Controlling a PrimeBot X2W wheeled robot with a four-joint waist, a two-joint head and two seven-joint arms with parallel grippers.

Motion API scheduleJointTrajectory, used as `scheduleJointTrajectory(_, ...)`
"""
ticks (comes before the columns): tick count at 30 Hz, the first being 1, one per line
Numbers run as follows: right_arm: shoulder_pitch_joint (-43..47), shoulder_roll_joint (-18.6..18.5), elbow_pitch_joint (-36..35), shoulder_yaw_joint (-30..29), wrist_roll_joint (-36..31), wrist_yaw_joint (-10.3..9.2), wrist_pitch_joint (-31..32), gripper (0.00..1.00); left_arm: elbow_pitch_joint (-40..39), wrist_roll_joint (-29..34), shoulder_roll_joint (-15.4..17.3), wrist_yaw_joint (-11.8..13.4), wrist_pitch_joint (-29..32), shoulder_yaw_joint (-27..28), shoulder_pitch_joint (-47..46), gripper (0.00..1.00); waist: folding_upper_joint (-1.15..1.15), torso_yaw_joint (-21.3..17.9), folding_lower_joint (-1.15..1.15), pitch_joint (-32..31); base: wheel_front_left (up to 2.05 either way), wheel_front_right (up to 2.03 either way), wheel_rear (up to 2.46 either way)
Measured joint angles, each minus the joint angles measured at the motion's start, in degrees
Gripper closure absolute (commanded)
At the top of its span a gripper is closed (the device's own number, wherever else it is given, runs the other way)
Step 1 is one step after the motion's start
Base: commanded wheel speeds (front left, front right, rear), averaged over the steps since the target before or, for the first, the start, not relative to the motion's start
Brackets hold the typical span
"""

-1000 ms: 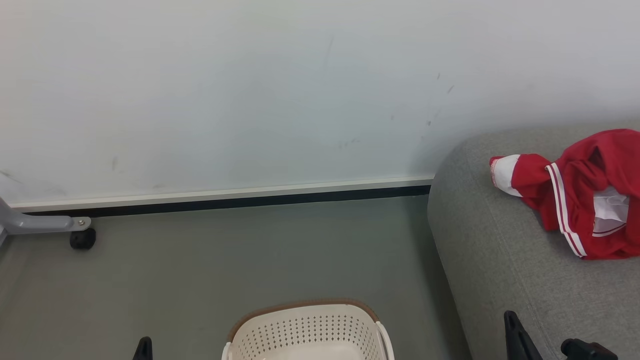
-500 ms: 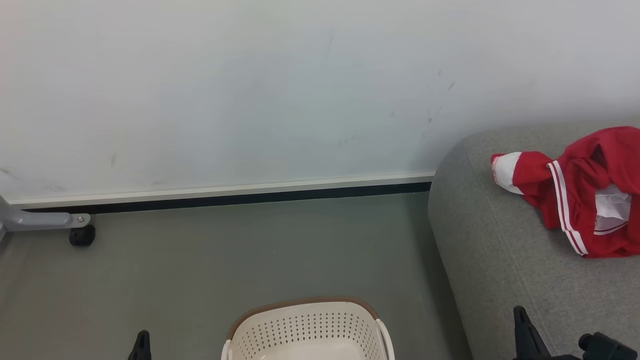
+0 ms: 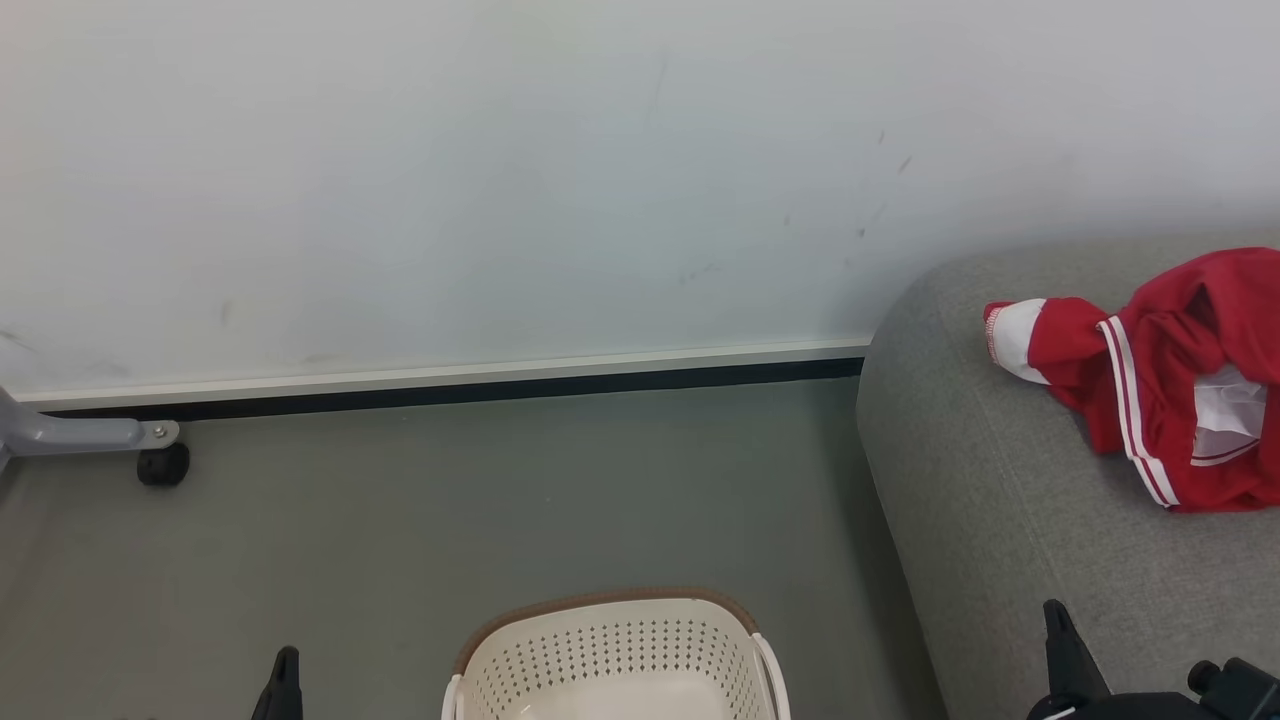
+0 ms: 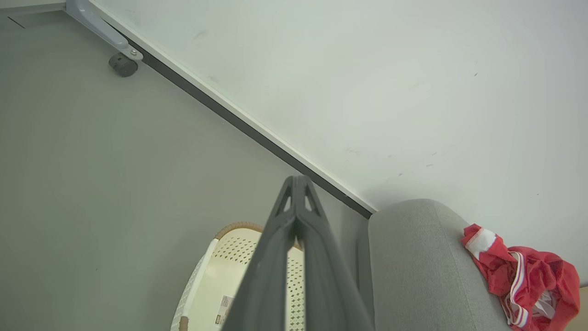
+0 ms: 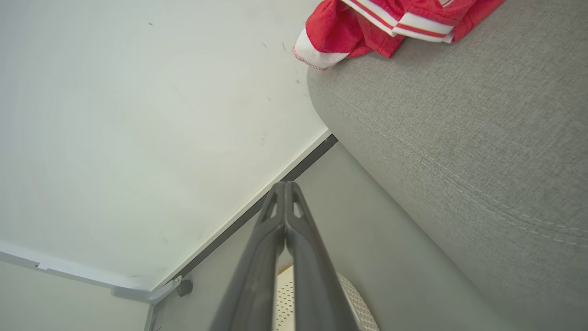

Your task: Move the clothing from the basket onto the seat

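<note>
Lying crumpled on seat: red, white-striped clothing.

Bright, even, diffuse light throughout, with no glare and no hard shadows. The pale wall carries a faint greenish cast. In the head view a soft shadow darkens the floor beside the seat, toward three o'clock. The wrist views stretch toward their edges. The fingers of the left gripper and of the right gripper blur toward six o'clock, while the distance stays sharp.
</note>
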Motion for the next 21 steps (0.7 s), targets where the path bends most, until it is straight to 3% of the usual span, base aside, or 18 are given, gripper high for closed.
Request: scheduleJointTrajectory(21, -2.0, 1.3, 1.0, -4.7, 14.7, 2.74, 3.8, 1.0, 1.7, -13.0, -2.1, -2.6, 3.8, 3.1, -3.5, 1.0, 0.0, 0.0, 0.0, 0.8, 0.0, 0.0, 0.0)
